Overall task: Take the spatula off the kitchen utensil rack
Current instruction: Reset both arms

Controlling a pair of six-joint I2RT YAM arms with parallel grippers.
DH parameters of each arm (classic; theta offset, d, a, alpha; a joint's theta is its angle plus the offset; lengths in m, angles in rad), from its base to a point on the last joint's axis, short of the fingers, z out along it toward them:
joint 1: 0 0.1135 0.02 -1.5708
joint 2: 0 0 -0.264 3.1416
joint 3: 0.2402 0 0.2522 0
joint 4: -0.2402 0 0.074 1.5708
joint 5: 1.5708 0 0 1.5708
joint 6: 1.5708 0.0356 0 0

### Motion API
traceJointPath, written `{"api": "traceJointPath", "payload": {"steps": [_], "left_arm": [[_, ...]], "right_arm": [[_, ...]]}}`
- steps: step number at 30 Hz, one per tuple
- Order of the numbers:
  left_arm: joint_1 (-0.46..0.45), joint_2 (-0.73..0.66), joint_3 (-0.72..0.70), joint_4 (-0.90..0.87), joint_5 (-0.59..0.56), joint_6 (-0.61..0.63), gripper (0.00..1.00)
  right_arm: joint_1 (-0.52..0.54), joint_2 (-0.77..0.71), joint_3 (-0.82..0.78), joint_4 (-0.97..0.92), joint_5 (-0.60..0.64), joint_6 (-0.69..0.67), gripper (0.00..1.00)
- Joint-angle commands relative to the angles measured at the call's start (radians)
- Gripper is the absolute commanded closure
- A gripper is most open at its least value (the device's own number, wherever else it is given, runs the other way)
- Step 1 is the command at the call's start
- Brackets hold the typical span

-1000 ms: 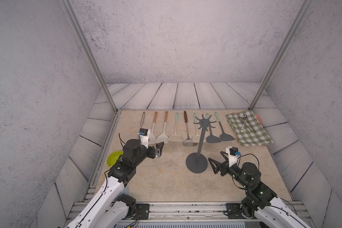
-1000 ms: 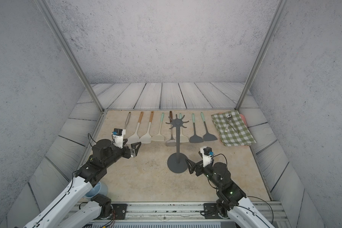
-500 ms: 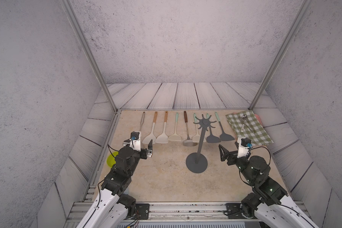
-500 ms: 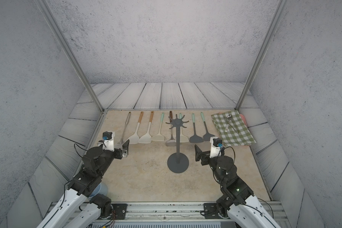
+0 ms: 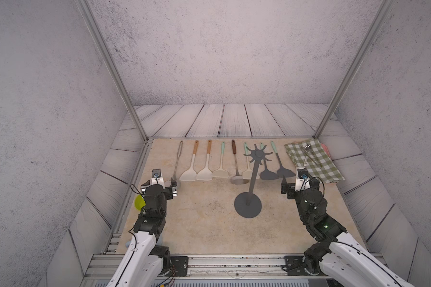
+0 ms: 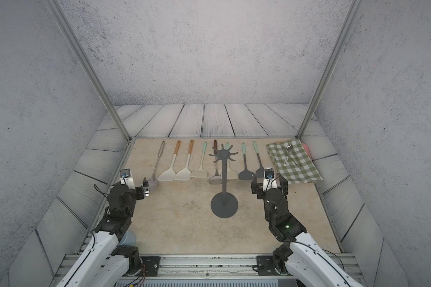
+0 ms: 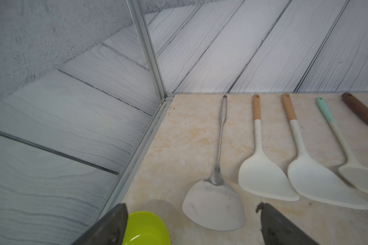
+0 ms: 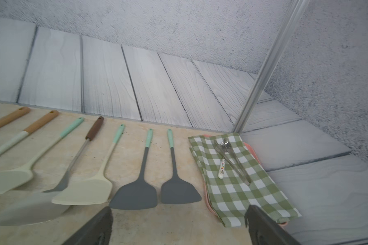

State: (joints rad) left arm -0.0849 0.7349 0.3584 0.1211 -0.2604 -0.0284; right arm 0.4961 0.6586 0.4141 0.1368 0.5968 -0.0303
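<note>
Across both top views, the dark grey kitchen utensil rack (image 5: 253, 176) with round base, thin pole and pronged disc stands upright, prongs apparently bare. Eight long-handled spatulas (image 5: 220, 172) lie flat in a row on the beige marbled tabletop (image 5: 204, 228) behind it, so the removal looks done.

Left wrist view: the left gripper (image 7: 192, 205) gapes wide and empty above an all-steel spatula (image 7: 214, 203), with a lime-green plastic bowl (image 7: 146, 229) and the metal edge rail (image 7: 136, 152) close by.

Right wrist view: the right gripper (image 8: 179, 207) is spread wide, holding nothing, just beside a green checked cloth (image 8: 242, 184). Bare tabletop nearer the arms leaves free room.
</note>
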Motion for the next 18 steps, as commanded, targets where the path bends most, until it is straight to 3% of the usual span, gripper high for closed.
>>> {"api": "traceJointPath", "payload": {"steps": [1, 4, 9, 18], "left_arm": [[0.058, 0.035, -0.082, 0.155, 0.112, -0.02, 0.01], [0.075, 0.103, -0.111, 0.236, 0.196, 0.019, 0.01], [0.09, 0.25, -0.051, 0.252, 0.203, -0.009, 0.01], [0.096, 0.436, -0.04, 0.482, 0.2, -0.002, 0.01]], "right_arm": [[-0.065, 0.005, -0.055, 0.115, 0.044, 0.012, 0.01], [-0.135, 0.048, -0.111, 0.172, 0.014, 0.077, 0.01], [-0.211, 0.146, -0.182, 0.288, 0.015, 0.118, 0.01], [-0.304, 0.371, -0.225, 0.504, -0.012, 0.158, 0.01]]}}
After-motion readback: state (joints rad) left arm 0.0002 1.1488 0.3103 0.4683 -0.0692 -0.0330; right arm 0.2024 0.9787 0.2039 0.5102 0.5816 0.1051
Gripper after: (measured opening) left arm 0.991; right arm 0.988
